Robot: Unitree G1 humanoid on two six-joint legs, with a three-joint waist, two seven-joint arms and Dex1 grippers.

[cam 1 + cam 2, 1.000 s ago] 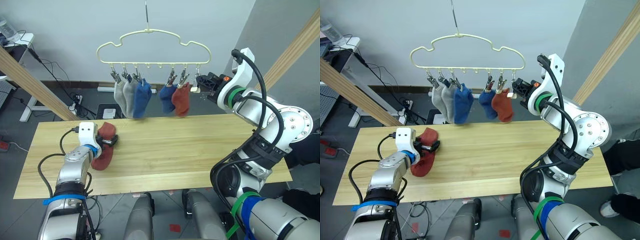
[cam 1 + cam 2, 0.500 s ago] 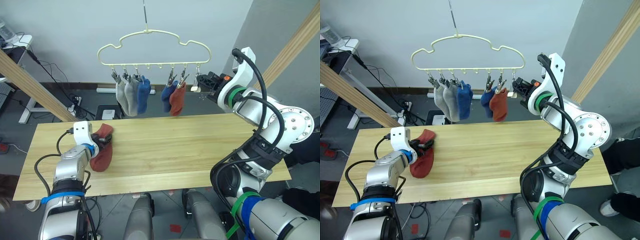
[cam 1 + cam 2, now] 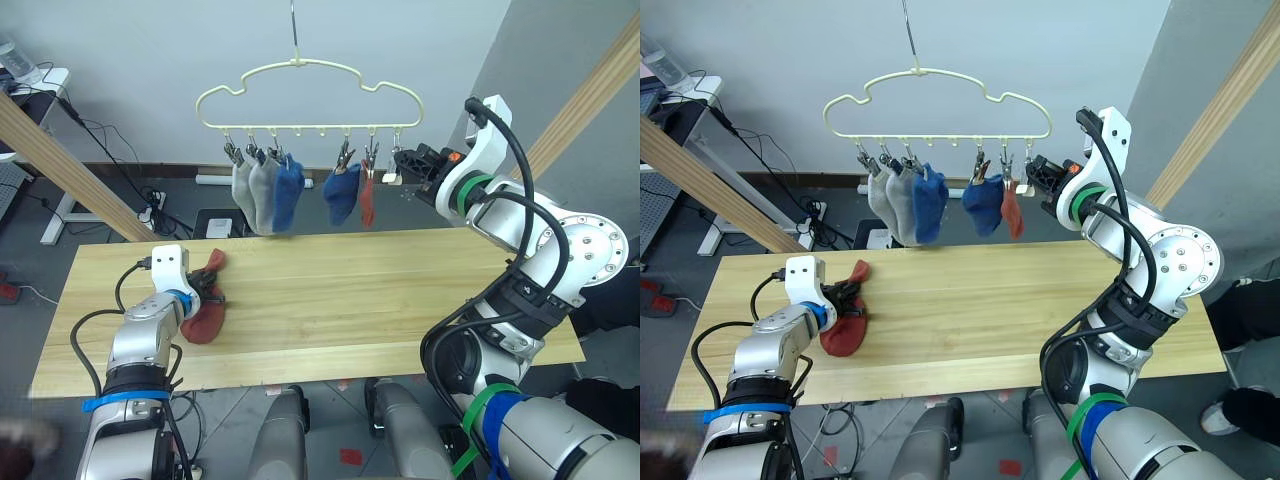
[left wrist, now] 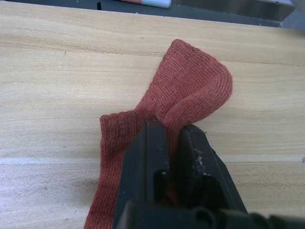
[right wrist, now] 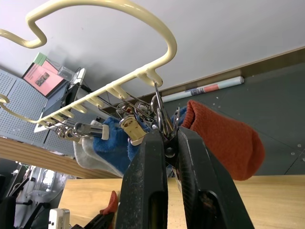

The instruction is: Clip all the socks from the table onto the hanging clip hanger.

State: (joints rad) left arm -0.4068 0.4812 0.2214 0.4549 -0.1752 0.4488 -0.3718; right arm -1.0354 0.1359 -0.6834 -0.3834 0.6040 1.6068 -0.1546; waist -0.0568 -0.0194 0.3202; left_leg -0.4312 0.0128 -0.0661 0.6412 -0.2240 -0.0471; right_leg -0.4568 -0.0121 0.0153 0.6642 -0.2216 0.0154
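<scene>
A rust-red sock (image 3: 201,308) lies at the left of the light wooden table (image 3: 400,290). My left gripper (image 3: 213,290) is shut on a raised fold of that sock (image 4: 190,90), which bunches up between the fingers (image 4: 147,143). Behind the table hangs the pale yellow clip hanger (image 3: 300,70). Two grey socks (image 3: 248,195), two blue socks (image 3: 288,190) (image 3: 343,195) and a rust-red sock (image 3: 366,200) are clipped to it. My right gripper (image 3: 400,165) is held up at the hanger's right end, shut on a metal clip (image 5: 162,119) beside the hanging red sock (image 5: 224,138).
Slanted wooden poles (image 3: 70,165) (image 3: 590,90) rise on both sides behind the table. A white desk (image 3: 40,80) and floor cables (image 3: 130,170) are at the far left. Bare tabletop stretches from the sock to the right edge.
My left gripper has closed on the red sock on the table and pinched up its cuff. The hanging socks have swung, and the red one now hangs edge-on. The right arm has not moved.
</scene>
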